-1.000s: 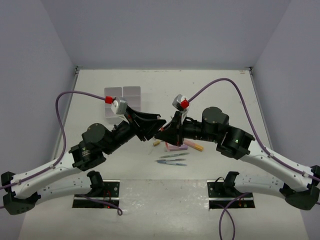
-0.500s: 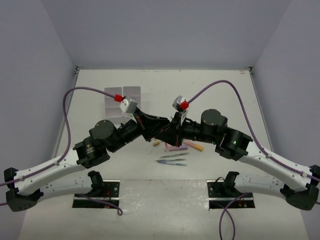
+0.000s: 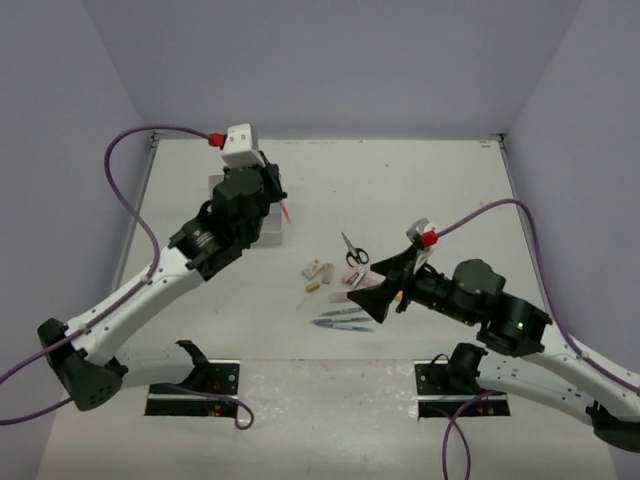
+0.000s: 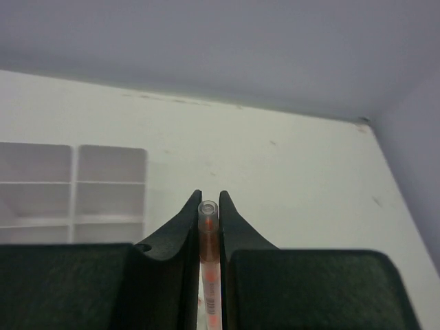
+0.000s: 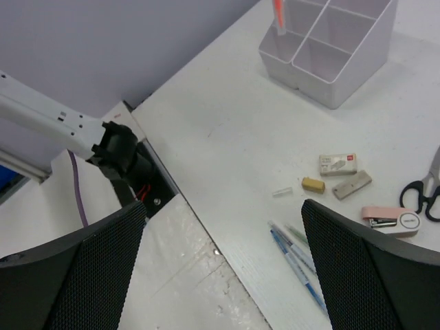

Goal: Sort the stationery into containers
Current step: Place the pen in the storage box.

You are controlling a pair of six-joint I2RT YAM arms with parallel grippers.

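1. Plainly, the left claw (image 4: 209, 198) clamps a thin translucent red pen (image 4: 208, 237) beside the white plastic tray (image 4: 74, 172), at the frame's left.
2. Only the right wrist view shows its tip above a compartment (image 5: 302, 17); the mesh-textured right claw (image 5: 223, 206) gapes.

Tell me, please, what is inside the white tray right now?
The tray compartments that show look empty. A red pen in the left gripper hangs at one; whether its tip is inside is unclear. From above the arm hides most compartments.
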